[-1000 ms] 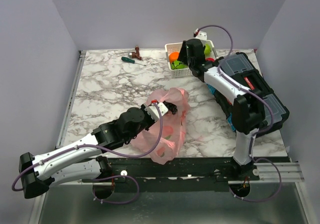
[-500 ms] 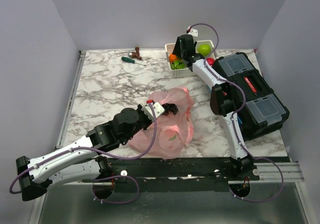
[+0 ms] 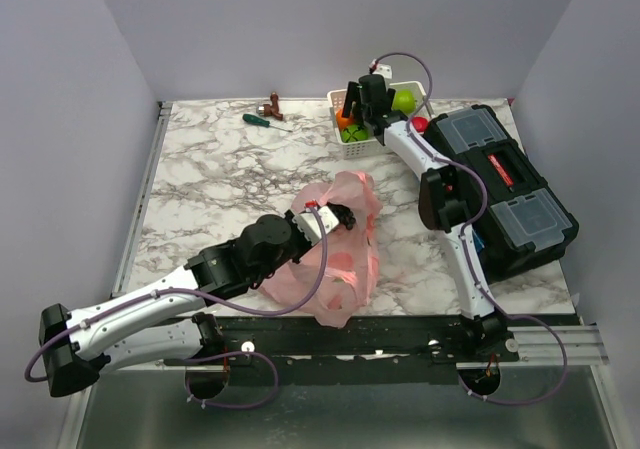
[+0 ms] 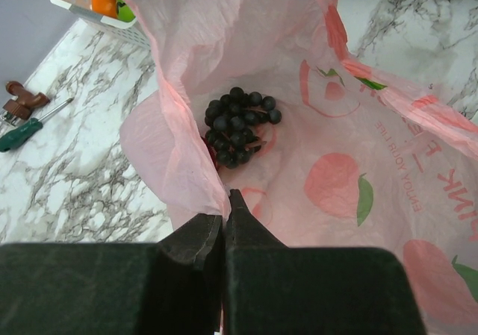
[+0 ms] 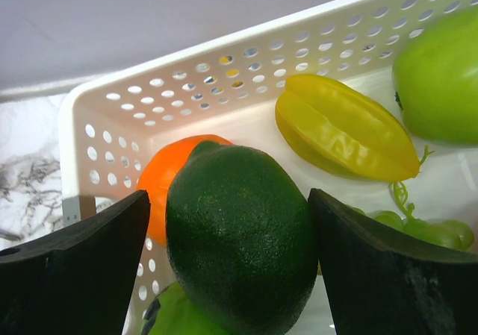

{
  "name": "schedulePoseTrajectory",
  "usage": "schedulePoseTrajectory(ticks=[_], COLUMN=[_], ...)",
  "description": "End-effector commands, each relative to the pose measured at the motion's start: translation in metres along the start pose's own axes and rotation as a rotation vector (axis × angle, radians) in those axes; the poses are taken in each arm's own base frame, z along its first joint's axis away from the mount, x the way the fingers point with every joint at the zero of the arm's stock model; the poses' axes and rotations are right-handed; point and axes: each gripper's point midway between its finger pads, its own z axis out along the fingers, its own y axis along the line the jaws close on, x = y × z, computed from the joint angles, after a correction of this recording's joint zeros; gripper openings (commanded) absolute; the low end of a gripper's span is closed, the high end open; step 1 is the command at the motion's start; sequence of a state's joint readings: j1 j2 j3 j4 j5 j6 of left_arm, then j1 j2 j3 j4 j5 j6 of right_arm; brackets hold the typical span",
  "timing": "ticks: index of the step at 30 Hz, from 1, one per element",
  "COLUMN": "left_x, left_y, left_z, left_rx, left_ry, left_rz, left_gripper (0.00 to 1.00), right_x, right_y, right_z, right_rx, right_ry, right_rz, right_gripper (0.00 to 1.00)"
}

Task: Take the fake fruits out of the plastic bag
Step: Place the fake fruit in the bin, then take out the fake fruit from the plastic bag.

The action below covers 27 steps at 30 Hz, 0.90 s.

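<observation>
The pink plastic bag (image 3: pixel 340 269) lies at the table's near middle. My left gripper (image 3: pixel 345 214) is shut on its rim and holds the mouth open. In the left wrist view the gripper (image 4: pixel 224 219) pinches the pink film (image 4: pixel 358 126), and a dark grape bunch (image 4: pixel 237 126) lies inside. My right gripper (image 3: pixel 357 119) is over the white basket (image 3: pixel 340 97). In the right wrist view its jaws (image 5: pixel 228 197) stand open around a dark green avocado, with a gap at the left finger. The fruit is in front of an orange (image 5: pixel 168 174).
The basket (image 5: pixel 224 66) also holds a yellow star-shaped fruit (image 5: pixel 343 133), a green apple (image 5: pixel 441 81) and green grapes (image 5: pixel 418 227). A black toolbox (image 3: pixel 510 199) stands at the right. A green-handled screwdriver (image 3: pixel 262 120) and a brown object (image 3: pixel 273 102) lie at the back.
My right arm has swung left off the toolbox side and its gripper has gone lower over the basket. My left gripper, still pinching the bag's rim, has shifted slightly and the bag has changed shape.
</observation>
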<state>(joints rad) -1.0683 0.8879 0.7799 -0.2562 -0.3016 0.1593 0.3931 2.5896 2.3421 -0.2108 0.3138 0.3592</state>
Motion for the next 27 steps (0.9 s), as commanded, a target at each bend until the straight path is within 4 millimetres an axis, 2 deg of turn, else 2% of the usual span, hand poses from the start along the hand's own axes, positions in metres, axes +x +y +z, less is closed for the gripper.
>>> schedulePoseTrajectory(ticks=[1, 3, 7, 11, 14, 15, 17, 18, 19, 20, 21, 27], left_x=[-0.010, -0.007, -0.004, -0.003, -0.003, -0.002, -0.003, -0.003, -0.003, -0.003, -0.003, -0.006], left_y=[-0.003, -0.005, -0.004, -0.001, -0.002, -0.002, -0.003, -0.004, -0.004, -0.005, -0.005, -0.007], left_z=[0.002, 0.004, 0.007, 0.006, 0.006, 0.006, 0.006, 0.006, 0.006, 0.007, 0.007, 0.005], left_rx=[0.021, 0.023, 0.014, -0.001, 0.000, 0.002, 0.004, 0.006, 0.006, 0.008, 0.010, 0.018], left_ry=[-0.008, 0.003, 0.016, 0.019, 0.020, 0.023, 0.025, 0.027, 0.028, 0.027, 0.028, 0.022], left_rz=[-0.011, -0.007, 0.000, 0.009, 0.011, 0.012, 0.014, 0.016, 0.016, 0.018, 0.018, 0.019], left_gripper=[0.00, 0.00, 0.00, 0.00, 0.00, 0.00, 0.00, 0.00, 0.00, 0.00, 0.00, 0.00], right_x=[-0.016, -0.030, -0.056, -0.064, -0.045, -0.045, -0.023, -0.019, -0.001, 0.003, 0.017, 0.069], right_y=[0.007, 0.009, 0.007, 0.001, -0.009, -0.012, -0.021, -0.023, -0.028, -0.029, -0.032, -0.032], right_z=[-0.015, -0.028, -0.060, -0.101, -0.130, -0.144, -0.166, -0.180, -0.190, -0.203, -0.214, -0.293], right_rx=[-0.043, -0.050, -0.046, -0.051, -0.060, -0.066, -0.075, -0.090, -0.095, -0.110, -0.120, -0.170], right_ry=[0.019, 0.012, 0.014, 0.045, 0.100, 0.102, 0.147, 0.154, 0.179, 0.180, 0.204, 0.301], right_rz=[-0.042, -0.048, -0.057, -0.028, -0.006, 0.009, 0.032, 0.054, 0.064, 0.086, 0.095, 0.107], right_gripper=[0.90, 0.94, 0.95, 0.95, 0.95, 0.95, 0.94, 0.94, 0.94, 0.94, 0.94, 0.93])
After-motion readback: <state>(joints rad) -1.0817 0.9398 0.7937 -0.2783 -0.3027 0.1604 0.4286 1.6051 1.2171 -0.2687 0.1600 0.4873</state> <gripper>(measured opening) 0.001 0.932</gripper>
